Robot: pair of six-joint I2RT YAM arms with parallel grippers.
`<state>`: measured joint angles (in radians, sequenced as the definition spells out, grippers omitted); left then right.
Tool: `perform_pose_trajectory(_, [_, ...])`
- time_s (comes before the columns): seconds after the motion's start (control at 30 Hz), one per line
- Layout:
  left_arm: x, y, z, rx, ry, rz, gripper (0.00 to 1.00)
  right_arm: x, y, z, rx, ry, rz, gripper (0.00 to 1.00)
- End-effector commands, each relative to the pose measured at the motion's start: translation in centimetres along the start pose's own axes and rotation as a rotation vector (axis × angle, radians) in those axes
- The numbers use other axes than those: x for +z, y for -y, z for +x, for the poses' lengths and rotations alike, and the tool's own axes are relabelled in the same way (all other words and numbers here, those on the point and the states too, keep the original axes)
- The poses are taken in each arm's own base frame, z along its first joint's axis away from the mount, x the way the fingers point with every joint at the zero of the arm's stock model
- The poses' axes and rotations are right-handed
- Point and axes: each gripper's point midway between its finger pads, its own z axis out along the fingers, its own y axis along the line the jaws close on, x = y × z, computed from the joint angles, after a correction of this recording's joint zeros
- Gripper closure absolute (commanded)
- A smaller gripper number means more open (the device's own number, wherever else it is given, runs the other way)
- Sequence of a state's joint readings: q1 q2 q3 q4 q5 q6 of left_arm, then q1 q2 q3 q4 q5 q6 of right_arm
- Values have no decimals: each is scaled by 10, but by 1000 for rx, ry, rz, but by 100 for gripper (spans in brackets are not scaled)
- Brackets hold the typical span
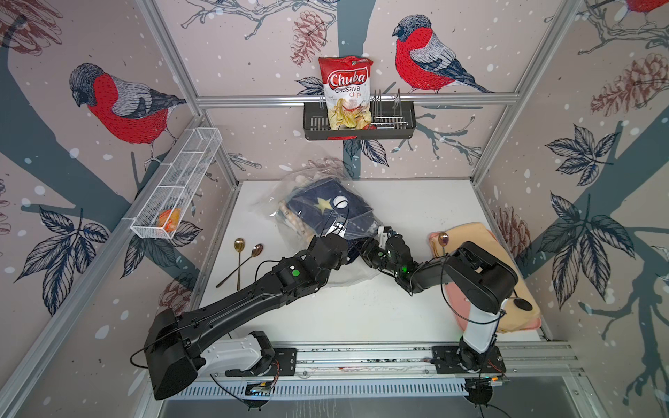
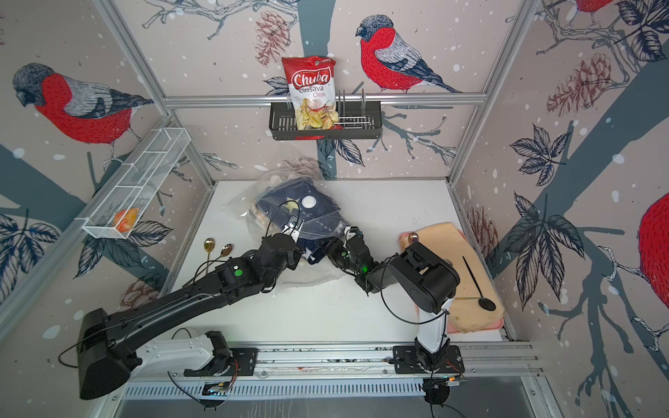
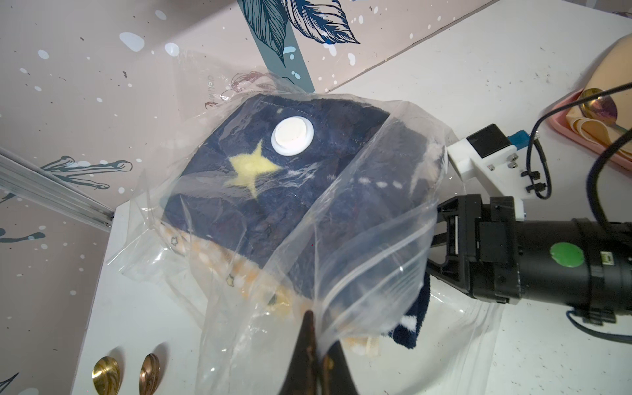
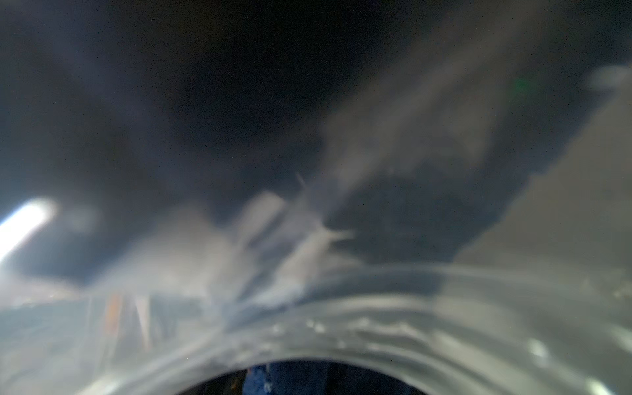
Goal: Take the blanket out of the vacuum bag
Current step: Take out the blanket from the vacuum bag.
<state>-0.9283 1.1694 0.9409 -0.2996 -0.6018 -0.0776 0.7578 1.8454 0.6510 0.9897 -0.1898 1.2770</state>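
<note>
Blanket (image 3: 260,205), navy with a yellow star, sat inside the vacuum bag (image 3: 359,260), just beyond the left gripper (image 3: 316,345), which was clamped on the bag's open edge. Right gripper (image 3: 439,254) sat at the bag mouth, fingertips hidden behind plastic; gripping or not, couldn't tell.

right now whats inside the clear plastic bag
A folded navy blanket with a yellow star, cream patterned fabric beneath; one corner hangs out of the bag at its open end. The right gripper reaches in there, its tips hidden by plastic and fabric.
</note>
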Motion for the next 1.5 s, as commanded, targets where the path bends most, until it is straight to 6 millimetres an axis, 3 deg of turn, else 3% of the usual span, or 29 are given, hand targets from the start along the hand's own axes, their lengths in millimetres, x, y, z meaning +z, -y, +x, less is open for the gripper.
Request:
perform_pose_trajectory(0.0, [-1, 2, -8, -23, 31, 18, 100, -5, -14, 5, -29, -5, -27, 46])
perform_pose_trajectory(0.23, [3, 10, -5, -12, 13, 52, 100, -19, -48, 27, -21, -50, -116, 54])
perform_pose_trajectory(0.5, [6, 18, -2, -4, -7, 85, 99, -31, -80, 15, -78, 5, -155, 59])
perform_pose_trajectory(0.6, [5, 18, -3, -7, -2, 87, 99, -31, -71, 13, -79, 7, -122, 57])
perform_pose_trajectory(0.7, [4, 19, -5, -11, 3, 100, 98, -31, -49, 17, -59, 2, -76, 52])
perform_pose_trajectory(1.0, [4, 22, -3, -7, -3, 114, 97, -24, -2, 21, -17, -3, 26, 27])
perform_pose_trajectory(1.23, [4, 23, -3, -7, -4, 120, 97, -2, 5, 12, -22, 6, 36, 20])
perform_pose_trajectory(1.37, [4, 23, -3, -6, -3, 119, 97, 12, 8, 13, -22, 4, 48, 20])
perform_pose_trajectory(1.47, [4, 23, -3, -5, -3, 118, 97, 13, 6, 15, 0, 8, 11, 25])
